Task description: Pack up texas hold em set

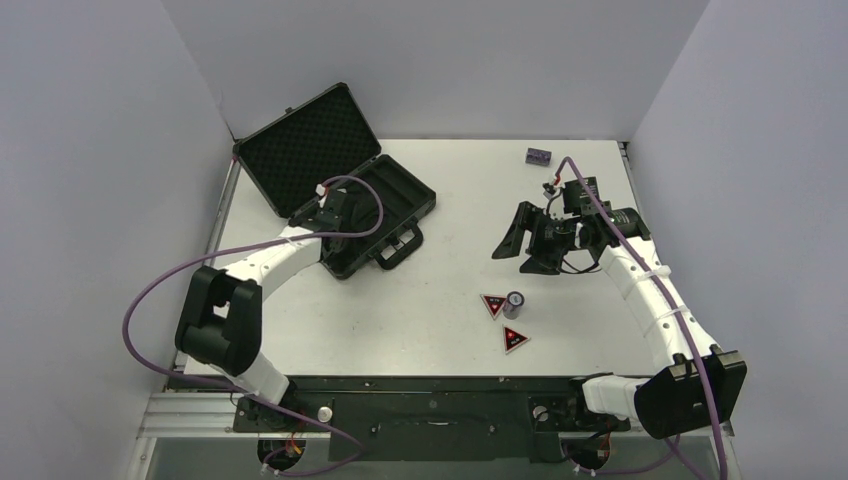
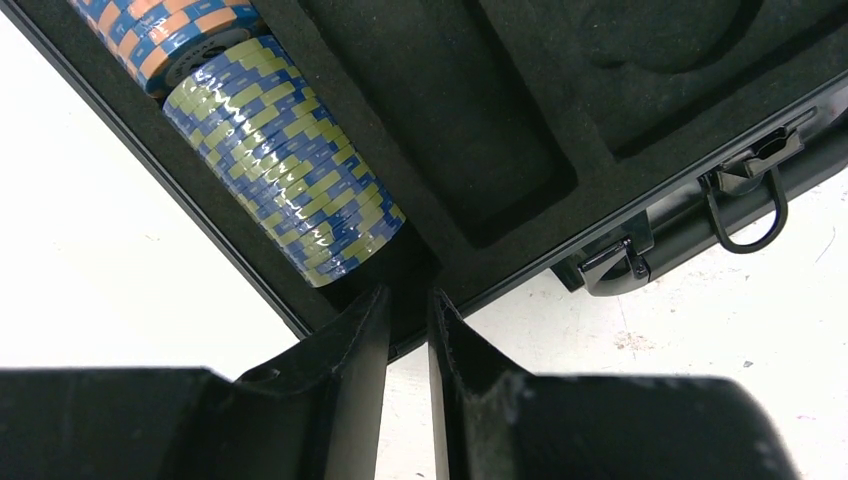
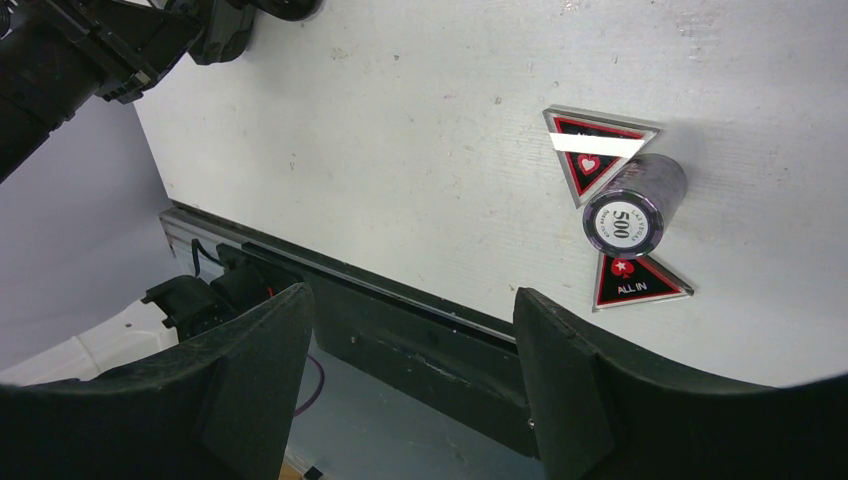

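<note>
Nearby, two red-and-black triangles point(image 1: 515, 338) lay on the worktop point(image 1: 450, 330), with a grey chip stack point(image 1: 515, 302) standing between them. Above, the right end effector point(image 3: 412, 300) was wide open and empty. Farther away, the left end effector point(image 2: 408, 295), almost closed on nothing, hung over the open black case point(image 1: 300, 150), beside a row of blue-yellow chips point(image 2: 285, 160).

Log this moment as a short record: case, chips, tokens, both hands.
case: open, lid up, far left of table
packed: blue-and-yellow chip stack and orange-and-blue chip stack, lying in the foam
on table: 500 chip stack, upright beside two triangular tokens
left hand: over the case, fingers almost together, nothing between them
right hand: open, empty, above the table
</note>
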Tool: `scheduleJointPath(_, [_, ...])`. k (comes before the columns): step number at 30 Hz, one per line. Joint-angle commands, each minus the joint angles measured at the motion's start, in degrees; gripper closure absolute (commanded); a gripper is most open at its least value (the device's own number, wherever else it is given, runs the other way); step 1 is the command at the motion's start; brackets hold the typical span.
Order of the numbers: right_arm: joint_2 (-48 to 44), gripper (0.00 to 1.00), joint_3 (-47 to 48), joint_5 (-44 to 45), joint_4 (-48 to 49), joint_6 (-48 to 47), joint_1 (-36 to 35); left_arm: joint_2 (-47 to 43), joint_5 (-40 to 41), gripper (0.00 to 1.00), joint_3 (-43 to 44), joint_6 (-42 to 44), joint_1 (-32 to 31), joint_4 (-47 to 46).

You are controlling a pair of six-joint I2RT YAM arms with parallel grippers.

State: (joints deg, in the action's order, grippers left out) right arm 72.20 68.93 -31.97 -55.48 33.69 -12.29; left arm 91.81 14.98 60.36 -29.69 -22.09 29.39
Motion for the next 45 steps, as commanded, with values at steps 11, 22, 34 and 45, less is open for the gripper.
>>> scheduleJointPath(11, [-0.77, 0.32, -0.03, -0.11, 1.53, -0.37, 0.68, 6.58, 2.22, 0.82, 8.0, 3.06, 6.67, -2.43])
scheduleJointPath(22, [-0.57, 0.32, 0.05, 0.06, 1.51, -0.48, 1.13, 7.19, -0.01, 0.81, 9.41, 4.82, 8.89, -1.87])
scheduleJointPath(34, [-0.15, 0.32, 0.5, -0.08, 1.52, -0.1, 1.13, -1.73, -11.59, 0.56, 5.79, 15.79, 6.19, -4.52])
scheduleJointPath(45, [-0.29, 0.32, 0.99, -0.08, 0.64, -0.4, 1.14, 5.05, -17.72, 0.47, 14.64, 25.52, 4.07, -0.47])
